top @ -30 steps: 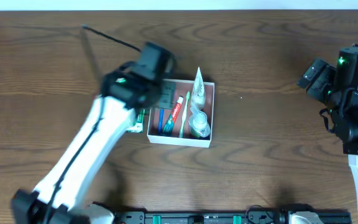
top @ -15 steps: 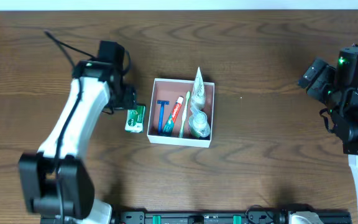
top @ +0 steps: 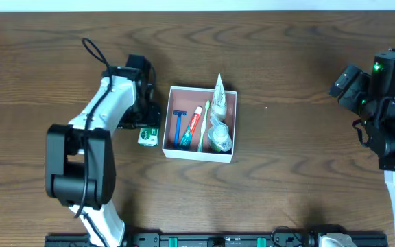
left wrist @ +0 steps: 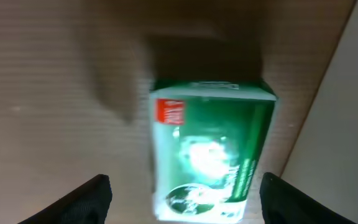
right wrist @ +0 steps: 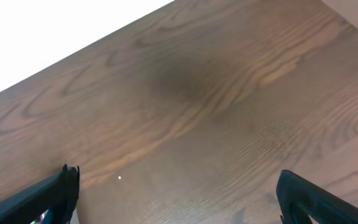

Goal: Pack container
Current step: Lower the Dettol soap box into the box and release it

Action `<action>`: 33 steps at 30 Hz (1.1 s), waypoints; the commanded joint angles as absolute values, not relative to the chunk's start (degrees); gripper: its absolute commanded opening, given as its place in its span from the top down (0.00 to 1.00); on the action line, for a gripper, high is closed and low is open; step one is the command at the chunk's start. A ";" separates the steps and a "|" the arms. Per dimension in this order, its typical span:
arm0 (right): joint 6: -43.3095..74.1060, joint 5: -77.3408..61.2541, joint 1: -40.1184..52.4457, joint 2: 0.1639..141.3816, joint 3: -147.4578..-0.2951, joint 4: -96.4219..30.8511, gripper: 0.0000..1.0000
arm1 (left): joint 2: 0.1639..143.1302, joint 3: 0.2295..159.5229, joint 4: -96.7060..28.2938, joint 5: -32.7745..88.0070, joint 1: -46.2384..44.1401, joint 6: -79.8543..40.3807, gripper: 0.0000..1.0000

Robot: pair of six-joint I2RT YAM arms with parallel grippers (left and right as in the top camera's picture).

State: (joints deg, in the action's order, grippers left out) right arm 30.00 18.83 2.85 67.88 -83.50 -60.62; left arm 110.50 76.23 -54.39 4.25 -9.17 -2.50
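Note:
The container (top: 230,123), a square white box with a pink-brown inside, stands mid-table and holds a blue razor (top: 179,128), a red toothpaste tube (top: 194,121), a green toothbrush (top: 204,127), a white tube (top: 219,92) and a clear item (top: 219,136). A green and white soap box (top: 149,134) lies on the table just left of the container. My left gripper (top: 142,115) hovers right above it, open. In the left wrist view the soap box (left wrist: 210,149) lies between the spread fingers (left wrist: 185,199), with the container wall (left wrist: 347,137) at right. My right gripper (top: 345,82) is open and empty at far right.
The dark wooden table (top: 286,178) fills the views. In the right wrist view only bare wood (right wrist: 185,112) and the table's far edge show between the open fingers (right wrist: 179,199).
My left arm swung from over the container out to the left, then came back and lowered over the soap box. The right arm has not moved.

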 commanded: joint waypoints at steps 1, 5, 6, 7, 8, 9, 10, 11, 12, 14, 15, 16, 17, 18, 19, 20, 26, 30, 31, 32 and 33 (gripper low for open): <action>30.83 19.05 2.48 67.85 -83.72 -60.69 0.01 | 112.42 75.90 -54.41 6.66 -10.07 0.27 0.22; 30.83 19.05 2.48 67.85 -83.72 -60.66 0.01 | 114.54 75.90 -53.25 6.66 -10.09 0.40 0.23; 30.83 19.05 2.48 67.85 -83.72 -60.69 0.01 | 115.13 75.90 -53.17 6.66 -10.07 0.38 0.23; 30.83 19.05 2.48 67.85 -83.72 -60.69 0.01 | 115.72 75.90 -53.10 6.66 -10.07 0.38 0.26; 30.83 19.05 2.48 67.85 -83.72 -60.69 0.01 | 116.14 75.90 -53.08 6.66 -10.07 0.38 0.30; 30.83 19.05 2.48 67.85 -83.72 -60.69 0.01 | 116.40 75.90 -53.08 6.66 -10.07 0.38 0.36; 30.83 19.05 2.48 67.85 -83.72 -60.69 0.01 | 116.49 75.90 -53.08 6.66 -10.07 0.38 0.41; 30.83 19.05 2.48 67.85 -83.72 -60.69 0.01 | 116.49 75.90 -53.08 6.66 -10.07 0.38 0.42; 30.83 19.05 2.48 67.85 -83.72 -60.66 0.01 | 116.46 75.92 -53.08 6.66 -10.07 0.38 0.42; 30.83 19.05 2.48 67.85 -83.72 -60.69 0.01 | 116.38 75.92 -53.23 6.61 -10.04 0.40 0.48; 30.83 19.05 2.48 67.85 -83.72 -60.69 0.01 | 116.29 75.96 -53.36 6.66 -10.04 0.36 0.52; 30.83 19.05 2.48 67.85 -83.72 -60.66 0.01 | 116.05 76.03 -53.54 6.63 -10.04 0.19 0.55; 30.83 19.05 2.48 67.85 -83.72 -60.66 0.01 | 115.79 76.12 -53.56 6.63 -10.04 0.19 0.56; 30.83 19.05 2.48 67.85 -83.72 -60.69 0.01 | 115.22 76.34 -53.74 6.63 -10.04 0.21 0.56; 30.83 19.05 2.48 67.85 -83.72 -60.69 0.01 | 114.39 76.75 -54.19 6.61 -9.98 0.21 0.56; 30.83 19.05 2.48 67.85 -83.72 -60.66 0.01 | 113.60 77.25 -54.70 6.59 -9.93 0.21 0.56; 30.83 19.05 2.48 67.85 -83.72 -60.66 0.01 | 104.75 81.89 -58.72 5.78 -9.80 0.21 0.56; 30.83 19.05 2.48 67.85 -83.72 -60.69 0.01 | 97.01 82.32 -59.64 5.85 -10.94 -0.05 0.56; 30.83 19.05 2.48 67.85 -83.72 -60.69 0.01 | 95.44 82.32 -59.79 6.04 -11.49 -0.30 0.57; 30.83 19.05 2.48 67.85 -83.72 -60.69 0.01 | 93.80 82.32 -59.79 6.35 -12.25 -0.91 0.57; 30.83 19.05 2.48 67.85 -83.72 -60.69 0.01 | 92.62 82.30 -59.75 6.70 -13.04 -1.45 0.57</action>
State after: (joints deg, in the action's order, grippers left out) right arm 30.00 18.83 2.85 67.88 -83.50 -60.60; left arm 95.72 81.38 -59.24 6.02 -11.16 -0.21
